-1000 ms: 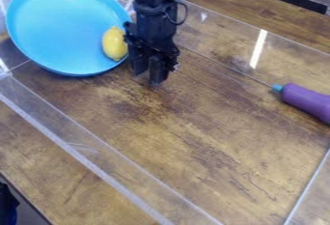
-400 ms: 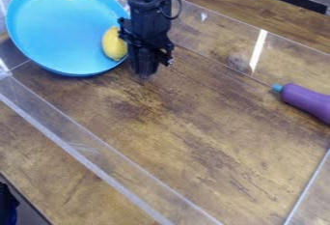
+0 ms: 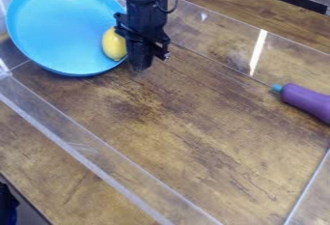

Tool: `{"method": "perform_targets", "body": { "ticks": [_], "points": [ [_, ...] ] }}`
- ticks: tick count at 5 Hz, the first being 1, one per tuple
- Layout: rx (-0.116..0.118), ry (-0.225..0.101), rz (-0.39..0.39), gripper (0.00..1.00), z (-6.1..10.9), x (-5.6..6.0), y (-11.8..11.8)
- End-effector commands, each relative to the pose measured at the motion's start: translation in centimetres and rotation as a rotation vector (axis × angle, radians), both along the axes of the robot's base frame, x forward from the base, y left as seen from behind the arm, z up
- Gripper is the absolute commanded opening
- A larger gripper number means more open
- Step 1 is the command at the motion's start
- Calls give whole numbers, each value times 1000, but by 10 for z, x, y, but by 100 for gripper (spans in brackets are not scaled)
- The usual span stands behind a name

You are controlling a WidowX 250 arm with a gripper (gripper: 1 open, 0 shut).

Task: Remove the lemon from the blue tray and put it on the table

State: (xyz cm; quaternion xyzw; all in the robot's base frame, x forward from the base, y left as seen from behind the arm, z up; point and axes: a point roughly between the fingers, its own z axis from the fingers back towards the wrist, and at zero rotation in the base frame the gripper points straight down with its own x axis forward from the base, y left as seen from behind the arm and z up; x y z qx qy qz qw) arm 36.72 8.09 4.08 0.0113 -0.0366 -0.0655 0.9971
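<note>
The yellow lemon (image 3: 114,43) lies inside the blue tray (image 3: 52,26), against its right rim. My gripper (image 3: 143,61) points straight down just right of the lemon, at the tray's rim, and hides the lemon's right edge. Its fingers are drawn together. I see nothing clearly between them, and the lemon rests where it lay before. The tray sits at the back left of the dark wooden table (image 3: 194,123).
A purple elongated object (image 3: 307,100) lies at the right edge of the table. A clear plastic wall (image 3: 91,147) runs diagonally along the front, and another clear panel (image 3: 258,45) stands behind on the right.
The fingers have closed from slightly apart to shut. The gripper has shifted slightly left toward the lemon. The lemon and tray have not moved.
</note>
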Motion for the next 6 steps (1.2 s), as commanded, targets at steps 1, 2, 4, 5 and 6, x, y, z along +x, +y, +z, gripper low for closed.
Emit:
{"method": "perform_targets", "body": {
  "ticks": [1, 2, 4, 5, 6],
  "points": [
    [25, -94, 20, 100, 34, 11, 15],
    [32, -91, 21, 100, 34, 12, 21],
    [48, -85, 13, 100, 30, 12, 29],
    [53, -83, 8, 100, 28, 13, 32],
    [65, -77, -3, 100, 22, 13, 36]
  ]
}}
